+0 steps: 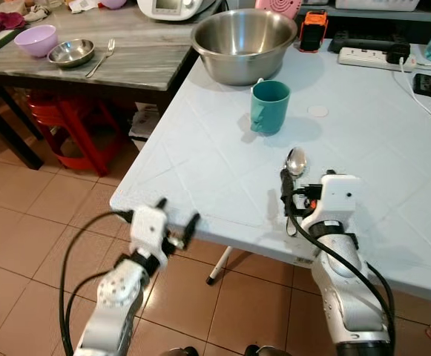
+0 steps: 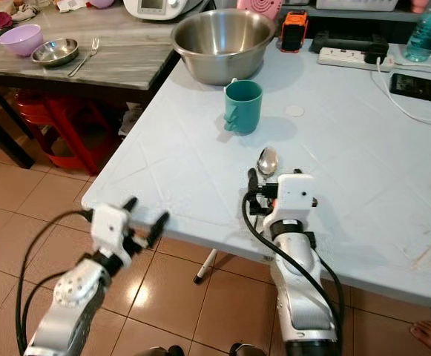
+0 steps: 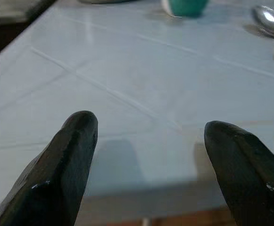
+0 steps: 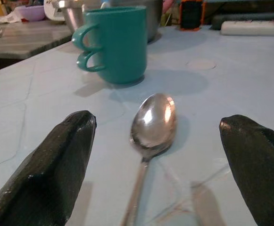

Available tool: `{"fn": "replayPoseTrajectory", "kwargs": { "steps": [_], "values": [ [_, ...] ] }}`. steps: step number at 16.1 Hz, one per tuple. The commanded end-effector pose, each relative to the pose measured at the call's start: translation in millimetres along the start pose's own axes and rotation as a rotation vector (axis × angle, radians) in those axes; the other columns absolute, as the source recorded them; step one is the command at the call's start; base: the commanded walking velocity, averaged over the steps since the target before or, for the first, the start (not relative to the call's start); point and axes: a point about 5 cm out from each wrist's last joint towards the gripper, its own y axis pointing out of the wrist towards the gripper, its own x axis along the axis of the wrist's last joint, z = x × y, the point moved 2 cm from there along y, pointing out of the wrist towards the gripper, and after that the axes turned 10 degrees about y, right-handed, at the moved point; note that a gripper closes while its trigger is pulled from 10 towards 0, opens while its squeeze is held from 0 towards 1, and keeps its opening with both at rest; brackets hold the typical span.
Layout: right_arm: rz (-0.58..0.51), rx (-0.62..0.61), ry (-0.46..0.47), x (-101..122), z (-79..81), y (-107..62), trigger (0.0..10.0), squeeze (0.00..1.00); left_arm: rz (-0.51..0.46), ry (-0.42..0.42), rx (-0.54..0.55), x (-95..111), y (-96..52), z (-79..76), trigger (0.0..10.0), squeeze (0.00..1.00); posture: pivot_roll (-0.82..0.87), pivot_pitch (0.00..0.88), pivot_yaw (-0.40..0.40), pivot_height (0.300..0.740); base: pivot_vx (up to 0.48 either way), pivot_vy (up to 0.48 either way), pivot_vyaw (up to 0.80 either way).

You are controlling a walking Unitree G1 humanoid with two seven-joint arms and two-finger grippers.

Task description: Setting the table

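Spoon (image 4: 152,123) between spread right end effector (image 4: 158,155) fingers.

Both head eyes look forward and steeply down from above the near edge of the pale blue plastic desk (image 1: 222,170), sharing almost the whole scene, the right eye shifted slightly. The left wrist camera sits low at the desk's near left edge, facing across its top toward the teal plastic mug (image 3: 185,6). The right wrist camera lies close over the shiny metal spoon (image 4: 152,123), facing the same mug beyond it.
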Motion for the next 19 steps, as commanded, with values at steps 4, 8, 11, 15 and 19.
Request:
{"fn": "replayPoseTrajectory", "kwargs": {
  "steps": [4, 8, 11, 15, 19],
  "values": [
    [0.089, -0.034, 0.072, -12.5, 2.2, 3.1, 10.0, 0.00, -0.026, 0.024, -0.035, 4.1, -4.7, 5.4, 10.0, 0.00, -0.10, 0.160, 0.090, 0.740, 0.000, 0.000, 0.00],
    [0.140, -0.069, 0.121, -20.4, -0.6, 3.5, 10.0, 0.00, -0.034, 0.023, -0.036, 5.7, -2.8, 6.0, 10.0, 0.00, -0.10, 0.161, 0.095, 0.740, 0.000, 0.000, 0.00],
    [0.190, -0.091, 0.113, -23.3, 0.8, 10.9, 4.5, 0.00, -0.073, 0.020, -0.117, 12.8, -0.3, -2.6, 10.0, 0.00, -0.11, 0.163, 0.096, 0.740, 0.000, 0.000, 0.00],
    [0.210, -0.107, 0.110, -25.5, 0.8, 14.0, 0.0, 0.00, -0.088, 0.026, -0.167, 16.6, 1.6, -4.3, 10.0, 0.00, -0.10, 0.164, 0.098, 0.740, 0.000, 0.000, 0.00],
    [0.257, -0.126, 0.120, -31.1, 1.2, 15.4, 0.0, 0.00, -0.098, 0.028, -0.162, 19.2, 2.7, -4.0, 10.0, 0.00, -0.10, 0.164, 0.098, 0.740, 0.000, 0.000, 0.00]
  ]
}}
